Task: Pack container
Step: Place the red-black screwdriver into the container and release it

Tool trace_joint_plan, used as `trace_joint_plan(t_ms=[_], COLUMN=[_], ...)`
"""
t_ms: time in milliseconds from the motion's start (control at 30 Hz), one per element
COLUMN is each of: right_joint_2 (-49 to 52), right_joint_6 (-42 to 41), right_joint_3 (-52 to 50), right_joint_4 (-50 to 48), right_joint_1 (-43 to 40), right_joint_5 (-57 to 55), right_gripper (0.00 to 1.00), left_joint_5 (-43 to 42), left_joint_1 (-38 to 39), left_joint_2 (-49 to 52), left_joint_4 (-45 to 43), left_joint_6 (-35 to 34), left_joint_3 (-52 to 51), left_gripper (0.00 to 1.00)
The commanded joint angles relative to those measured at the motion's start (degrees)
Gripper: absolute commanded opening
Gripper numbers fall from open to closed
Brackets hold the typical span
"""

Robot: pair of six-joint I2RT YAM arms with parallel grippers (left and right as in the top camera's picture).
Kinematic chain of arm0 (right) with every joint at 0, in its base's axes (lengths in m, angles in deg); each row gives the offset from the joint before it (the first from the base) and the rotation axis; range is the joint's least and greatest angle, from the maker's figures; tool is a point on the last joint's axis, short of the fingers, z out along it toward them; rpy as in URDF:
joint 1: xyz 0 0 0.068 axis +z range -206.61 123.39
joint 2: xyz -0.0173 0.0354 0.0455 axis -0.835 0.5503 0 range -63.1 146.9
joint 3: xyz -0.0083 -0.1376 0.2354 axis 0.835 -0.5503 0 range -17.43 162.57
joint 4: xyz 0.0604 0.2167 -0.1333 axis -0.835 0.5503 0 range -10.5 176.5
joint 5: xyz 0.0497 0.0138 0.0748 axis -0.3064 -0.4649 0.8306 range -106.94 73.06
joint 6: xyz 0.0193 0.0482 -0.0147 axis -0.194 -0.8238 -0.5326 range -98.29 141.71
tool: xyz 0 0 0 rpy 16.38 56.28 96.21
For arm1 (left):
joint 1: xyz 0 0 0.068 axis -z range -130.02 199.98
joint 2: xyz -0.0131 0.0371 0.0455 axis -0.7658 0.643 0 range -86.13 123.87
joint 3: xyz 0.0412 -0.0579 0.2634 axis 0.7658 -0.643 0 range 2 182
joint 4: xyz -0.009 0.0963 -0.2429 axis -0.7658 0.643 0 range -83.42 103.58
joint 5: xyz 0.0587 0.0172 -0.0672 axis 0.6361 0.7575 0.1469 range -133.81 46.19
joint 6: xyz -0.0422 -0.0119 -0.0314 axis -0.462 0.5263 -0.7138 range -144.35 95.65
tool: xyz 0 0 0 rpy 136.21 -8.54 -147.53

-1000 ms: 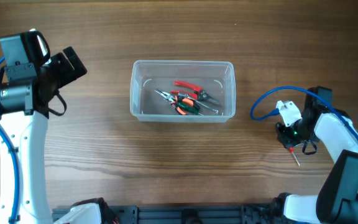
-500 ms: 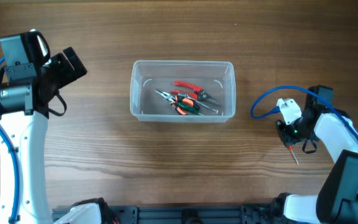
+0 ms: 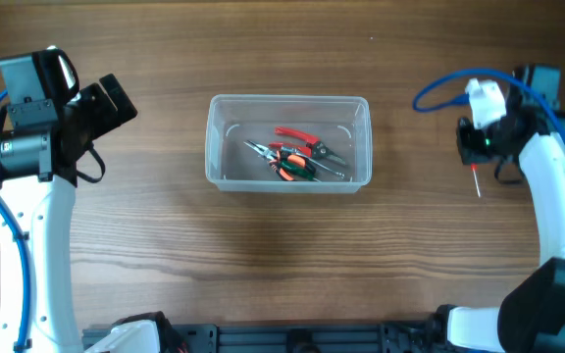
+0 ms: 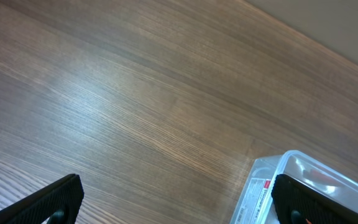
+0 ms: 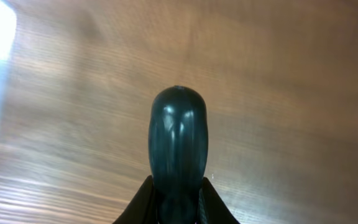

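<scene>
The clear plastic container (image 3: pixel 288 143) stands at the table's middle with several pliers and cutters (image 3: pixel 297 157) with red, orange and green handles inside. Its corner shows in the left wrist view (image 4: pixel 303 180). My right gripper (image 3: pixel 479 147) is to the right of the container, lifted off the table, shut on a screwdriver with a dark rounded handle (image 5: pixel 178 140); its thin shaft with a red collar (image 3: pixel 476 180) points down. My left gripper (image 4: pixel 176 205) is open and empty, high at the far left, apart from the container.
Bare wooden tabletop (image 3: pixel 282 255) lies all around the container. A blue cable (image 3: pixel 439 90) loops off the right arm toward the container's side.
My right gripper has risen and moved toward the far edge of the table, carrying the screwdriver with it. The left arm and the container have not moved.
</scene>
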Motion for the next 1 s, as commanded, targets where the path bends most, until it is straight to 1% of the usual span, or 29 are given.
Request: trace_joint_plan(t_ms=[0, 67, 167, 233, 300, 367, 433, 500, 533, 633, 767, 867, 967], right_joint_2=[0.0, 0.0, 0.0, 0.4, 1.8, 3.5, 6.1, 9.8, 12.7, 20.2, 27.4, 30.5, 31.2], right_joint_6=[-5.1, -5.3, -4.6, 0.6, 10.8, 15.5, 20.4, 25.9, 27.1, 27.0, 27.1, 27.1, 27.0], right_joint_3=[9.5, 13.4, 16.1, 16.2, 16.2, 16.2, 16.2, 16.2, 16.2, 16.2, 16.2, 16.2, 16.2], right_joint_4=[2.4, 2.7, 2.0, 2.3, 2.8, 1.9, 1.1, 0.9, 0.7, 0.3, -0.2, -0.6, -0.9], right_joint_1=[7.9, 13.3, 20.9, 26.9, 32.9, 36.0, 38.2, 39.6, 40.2, 41.4, 43.2, 43.5, 43.5], right_joint_5=[-2.8, -3.0, -2.9, -2.8, -1.4, -1.2, 0.3, 5.9, 9.4, 14.0, 14.1, 14.1, 14.1], right_gripper=[0.04, 0.04, 0.04, 0.04, 0.04, 0.04, 0.04, 0.04, 0.04, 0.04, 0.04, 0.04, 0.04], left_joint_5=[0.5, 0.5, 0.5, 0.5, 0.5, 0.5, 0.5, 0.5, 0.5, 0.5, 0.5, 0.5, 0.5], left_joint_1=[-0.4, -0.4, -0.4, -0.4, -0.4, -0.4, -0.4, -0.4, -0.4, -0.4, -0.4, -0.4, -0.4], left_joint_2=[-0.4, -0.4, -0.4, -0.4, -0.4, -0.4, -0.4, -0.4, -0.4, -0.4, -0.4, -0.4, -0.4], left_joint_4=[0.1, 0.2, 0.7, 1.2, 1.5, 1.6, 1.6, 1.6, 1.6, 1.7, 2.0, 2.0, 2.0], left_joint_6=[1.4, 1.4, 1.4, 1.4, 1.4, 1.4, 1.4, 1.4, 1.4, 1.4, 1.4, 1.4, 1.4], left_joint_3=[0.5, 0.5, 0.5, 0.5, 0.5, 0.5, 0.5, 0.5, 0.5, 0.5, 0.5, 0.5, 0.5], left_gripper=[1.0, 1.0, 1.0, 1.0, 1.0, 1.0, 1.0, 1.0, 1.0, 1.0, 1.0, 1.0, 1.0])
